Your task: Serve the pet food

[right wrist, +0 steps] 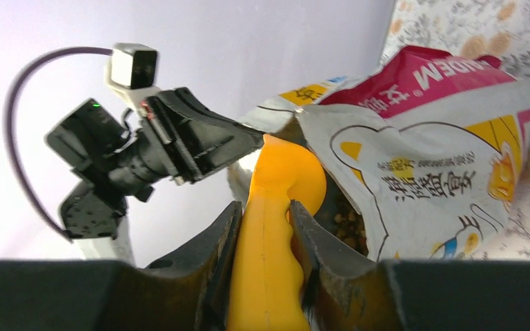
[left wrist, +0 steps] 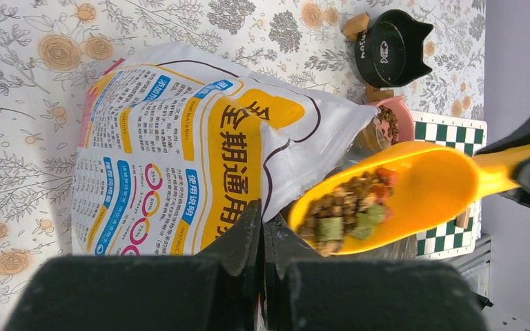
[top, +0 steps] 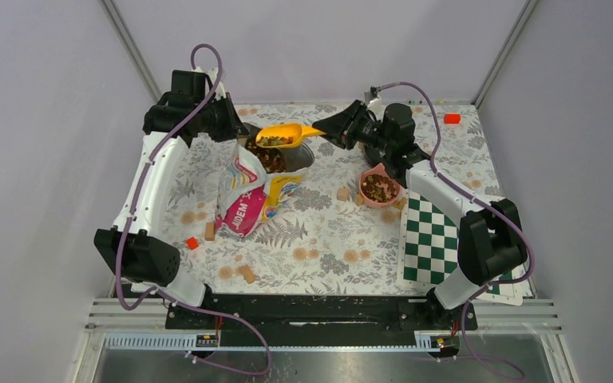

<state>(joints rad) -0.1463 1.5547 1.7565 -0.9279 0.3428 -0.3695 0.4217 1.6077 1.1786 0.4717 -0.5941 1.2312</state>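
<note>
The pet food bag (top: 249, 199) stands open on the table, with kibble showing in its mouth (top: 270, 156). My left gripper (top: 235, 128) is shut on the bag's top edge (left wrist: 262, 234) and holds it up. My right gripper (top: 331, 128) is shut on the handle (right wrist: 269, 262) of a yellow scoop (top: 283, 136). The scoop bowl (left wrist: 414, 189) hovers just above the bag's mouth and carries a heap of brown, reddish and green kibble (left wrist: 348, 207). A pink bowl (top: 380, 188) holding some kibble sits to the right, under my right arm.
A black cat-shaped bowl (left wrist: 390, 48) sits beyond the pink bowl (left wrist: 395, 117). A green checkered board (top: 439, 239) lies at the right. Wooden cubes (top: 209, 231) (top: 246, 273) (top: 343, 193) and red blocks (top: 452, 118) (top: 192, 243) are scattered on the floral cloth.
</note>
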